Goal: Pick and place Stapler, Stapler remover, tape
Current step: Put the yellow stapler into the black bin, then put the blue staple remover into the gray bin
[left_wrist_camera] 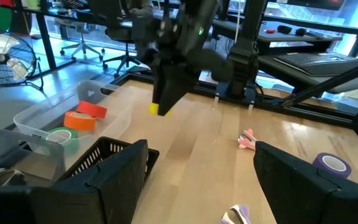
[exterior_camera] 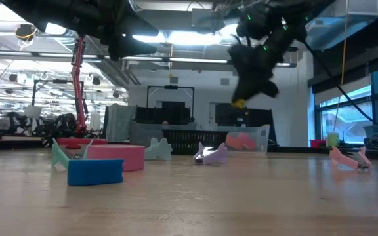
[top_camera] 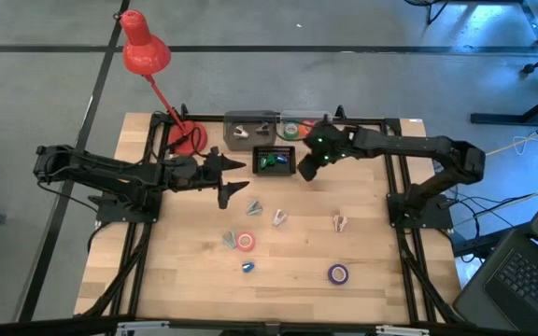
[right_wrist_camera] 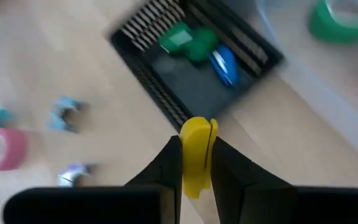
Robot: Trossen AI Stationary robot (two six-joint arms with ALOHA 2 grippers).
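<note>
I have the right gripper [right_wrist_camera: 196, 163] raised above the counter [top_camera: 297, 271], its jaws clamped on a small yellow stapler [right_wrist_camera: 197, 154], which stands on edge between them. The grip is taken across the narrow sides so the body hangs below the jaws and can drop free on release. The gripper sits just beside the black basket [top_camera: 275, 161], which already holds a green stapler [right_wrist_camera: 186, 40] and a blue stapler [right_wrist_camera: 224, 65]; I judge this basket to be the stapler bin, hence the carry toward it.

The clear bin next to the basket [left_wrist_camera: 48, 118] holds a green tape roll [right_wrist_camera: 336, 20] and an orange tape roll [left_wrist_camera: 86, 115], so tape is sorted there.

The left gripper [top_camera: 234, 179] waits over the counter near the basket, jaws wide apart and empty, kept clear of the right arm's path.

Remaining on the counter: a red tape roll [top_camera: 246, 242], a purple tape roll [top_camera: 337, 273], another small blue stapler [top_camera: 247, 268] and several claw-like staple removers [top_camera: 277, 217]. The red lamp [top_camera: 144, 47] stands at the far left corner.
</note>
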